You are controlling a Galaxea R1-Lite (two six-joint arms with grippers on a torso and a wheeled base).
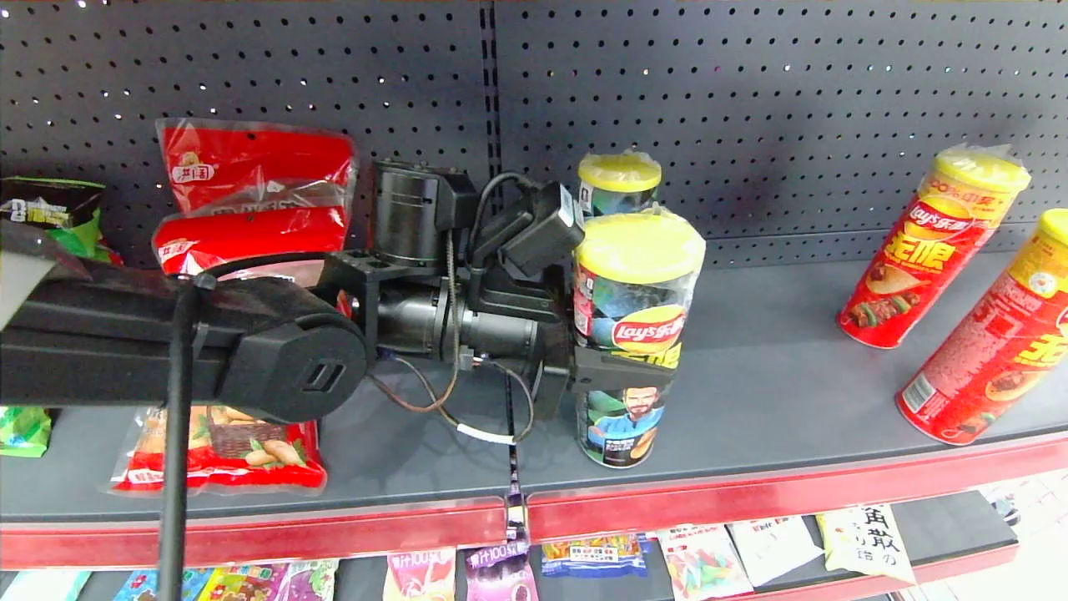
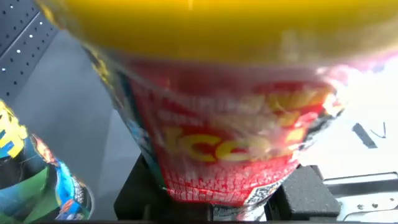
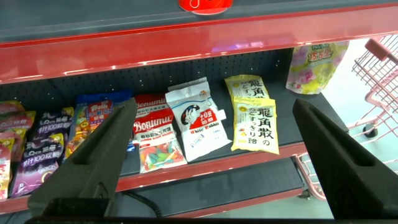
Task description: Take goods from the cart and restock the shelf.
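Shelf [image 1: 793, 401]: grey deck, red front lip, dark pegboard [image 1: 751, 100] rising behind.
Left stock: red snack bags [image 1: 250, 192] propped against the pegboard, peanut bag [image 1: 225, 451] flat near the lip, green bag [image 1: 50, 217] far left.
Right stock: two red chip cans [image 1: 930, 250] [image 1: 993, 334], both upright, well apart from the action.
Lower shelf [image 3: 217, 171]: flat candy packets in a row, a white packet [image 3: 198, 118] beside yellow packets [image 3: 252, 115].
Cart [image 3: 379, 68]: pink wire frame, just off the lower shelf's end.
Yellow-lidded can [image 1: 638, 292]: upright at mid-shelf, near the front lip, base down at deck level; resting or just clear, cannot tell.
Left hand [image 1: 622, 371]: closed tight around the can's waist, fingers on either side, lid well above the grip; up close in the left wrist view, yellow lid and red label [image 2: 230, 137] right against the camera.
Second yellow-lidded can [image 1: 619, 182]: standing just behind the held one, close to the pegboard; also off to one side in the left wrist view [image 2: 31, 180].
Right hand [image 3: 212, 102]: spread wide, nothing between the fingers, hanging in front of the lower shelf.
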